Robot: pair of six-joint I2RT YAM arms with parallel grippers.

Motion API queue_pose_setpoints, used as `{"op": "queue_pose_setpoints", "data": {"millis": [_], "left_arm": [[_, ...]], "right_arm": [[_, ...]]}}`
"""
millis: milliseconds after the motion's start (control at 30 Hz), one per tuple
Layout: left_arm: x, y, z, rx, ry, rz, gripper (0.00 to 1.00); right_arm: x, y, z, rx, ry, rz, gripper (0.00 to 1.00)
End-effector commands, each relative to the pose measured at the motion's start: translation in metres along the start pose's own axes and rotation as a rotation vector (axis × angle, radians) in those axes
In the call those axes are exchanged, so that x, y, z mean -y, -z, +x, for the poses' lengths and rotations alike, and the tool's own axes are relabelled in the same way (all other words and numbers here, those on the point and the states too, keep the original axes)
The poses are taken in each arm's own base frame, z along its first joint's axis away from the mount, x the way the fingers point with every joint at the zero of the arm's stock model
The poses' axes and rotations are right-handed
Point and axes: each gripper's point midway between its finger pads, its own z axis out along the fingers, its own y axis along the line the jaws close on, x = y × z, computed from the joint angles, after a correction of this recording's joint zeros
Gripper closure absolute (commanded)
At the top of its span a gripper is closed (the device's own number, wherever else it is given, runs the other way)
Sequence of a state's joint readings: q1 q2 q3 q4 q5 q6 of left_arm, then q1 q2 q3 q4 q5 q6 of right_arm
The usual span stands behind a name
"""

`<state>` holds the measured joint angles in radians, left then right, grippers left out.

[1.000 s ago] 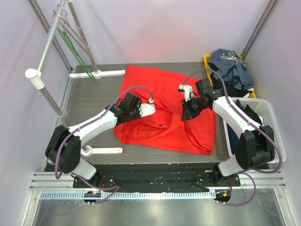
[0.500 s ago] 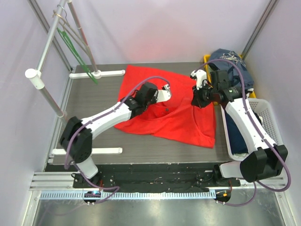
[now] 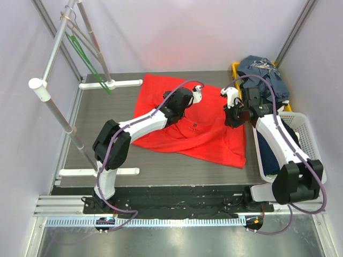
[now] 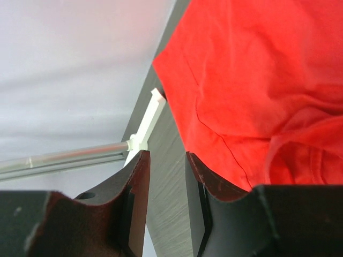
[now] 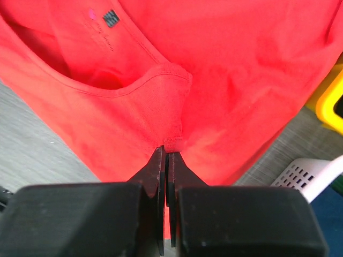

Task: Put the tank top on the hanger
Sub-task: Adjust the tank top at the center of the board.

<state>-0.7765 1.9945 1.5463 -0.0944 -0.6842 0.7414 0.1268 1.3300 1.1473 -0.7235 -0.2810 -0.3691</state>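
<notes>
The red tank top (image 3: 182, 136) lies spread on the dark table, its small chest mark (image 3: 194, 126) facing up. My right gripper (image 3: 232, 119) is shut on a shoulder strap at the garment's right side; the right wrist view shows the tank top (image 5: 225, 69) pinched between the closed tips of that gripper (image 5: 166, 150). My left gripper (image 3: 176, 97) hovers over the garment's upper middle. Its jaws stand open in the left wrist view with bare table between them (image 4: 166, 155), and the tank top (image 4: 257, 80) lies just to their right. The green hanger (image 3: 88, 64) hangs on the rack at the back left.
A white basket (image 3: 308, 140) of dark clothes stands at the right edge, a yellow bin (image 3: 236, 68) with blue-grey clothes behind it. The rack's slanted poles (image 3: 53, 107) and white feet (image 3: 126, 83) (image 3: 115, 171) occupy the left side.
My left arm has stretched back and to the right across the garment. My right gripper has carried the strap back and rightward, pulling the tank top flatter so that the chest mark shows.
</notes>
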Motion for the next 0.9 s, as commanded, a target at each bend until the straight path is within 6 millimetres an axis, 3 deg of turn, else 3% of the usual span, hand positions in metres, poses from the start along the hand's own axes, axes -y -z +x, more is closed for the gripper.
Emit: {"op": "queue_pose_setpoints", "data": {"millis": [0,100,200,300,433,500,533,567,633,667,700,733,767,833,867], "left_arm": [[-0.024,-0.003,-0.013,0.017,0.081,-0.101,0.63],[-0.018,-0.004,-0.003,0.005,0.084,-0.085,0.57],[-0.016,-0.005,0.012,-0.013,0.109,-0.074,0.38],[-0.020,-0.011,0.033,-0.035,0.166,-0.064,0.25],[-0.051,-0.008,0.071,-0.054,0.327,-0.007,0.08],[-0.063,-0.002,0.083,-0.049,0.398,0.002,0.00],[-0.056,0.002,0.091,-0.046,0.404,0.046,0.00],[-0.074,0.013,0.100,-0.036,0.437,0.018,0.00],[-0.072,0.022,0.120,-0.051,0.456,0.028,0.00],[-0.087,0.037,0.121,-0.027,0.476,-0.002,0.00],[-0.089,0.042,0.127,-0.031,0.485,-0.010,0.00],[-0.085,0.046,0.141,-0.057,0.496,-0.008,0.00],[-0.093,0.057,0.143,-0.044,0.511,-0.018,0.00],[-0.097,0.066,0.159,-0.068,0.536,-0.029,0.00],[-0.097,0.075,0.165,-0.064,0.545,-0.029,0.00]], "right_arm": [[0.027,-0.022,-0.012,0.015,0.011,0.094,0.95],[0.036,-0.034,-0.014,-0.006,-0.013,0.112,0.85],[0.048,-0.039,-0.015,-0.007,-0.049,0.176,0.67],[0.061,-0.028,-0.023,0.016,-0.068,0.263,0.50],[0.059,-0.003,-0.047,0.113,-0.078,0.281,0.33],[0.042,0.004,-0.062,0.161,-0.076,0.206,0.29],[0.034,0.009,-0.073,0.179,-0.071,0.172,0.29],[0.020,0.008,-0.082,0.196,-0.063,0.111,0.29],[-0.007,0.000,-0.104,0.220,-0.064,0.026,0.29],[-0.021,-0.005,-0.112,0.232,-0.062,-0.029,0.30],[-0.043,-0.013,-0.120,0.231,-0.077,-0.088,0.29],[-0.053,-0.016,-0.134,0.257,-0.076,-0.124,0.30],[-0.067,-0.039,-0.132,0.209,-0.089,-0.180,0.30],[-0.094,-0.054,-0.150,0.208,-0.095,-0.242,0.30],[-0.101,-0.080,-0.145,0.159,-0.104,-0.260,0.31]]}}
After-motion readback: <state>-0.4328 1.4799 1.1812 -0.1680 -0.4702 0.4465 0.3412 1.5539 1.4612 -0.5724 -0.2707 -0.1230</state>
